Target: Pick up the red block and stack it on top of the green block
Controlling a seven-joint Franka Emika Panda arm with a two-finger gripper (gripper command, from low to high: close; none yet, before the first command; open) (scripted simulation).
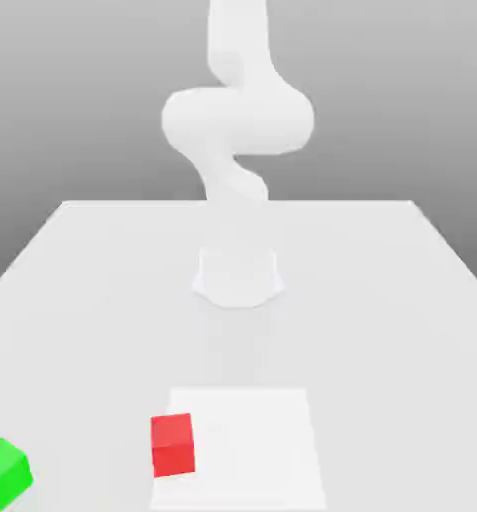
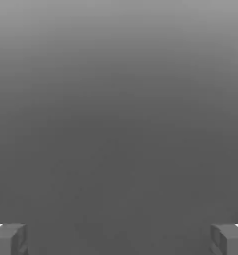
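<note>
While the end effector (image 2: 119, 239) gapes, the red block (image 1: 172, 445) sits apart from the green block (image 1: 4, 472).

The white arm (image 1: 237, 120) is seen rising from its round base (image 1: 238, 277) at mid-table, bent through a bulky elbow, with the upper links carried out of frame. In the hand view, the gripper (image 2: 119, 239) is held wide open, grey fingertips (image 2: 11, 239) set far apart with nothing between them.
</note>
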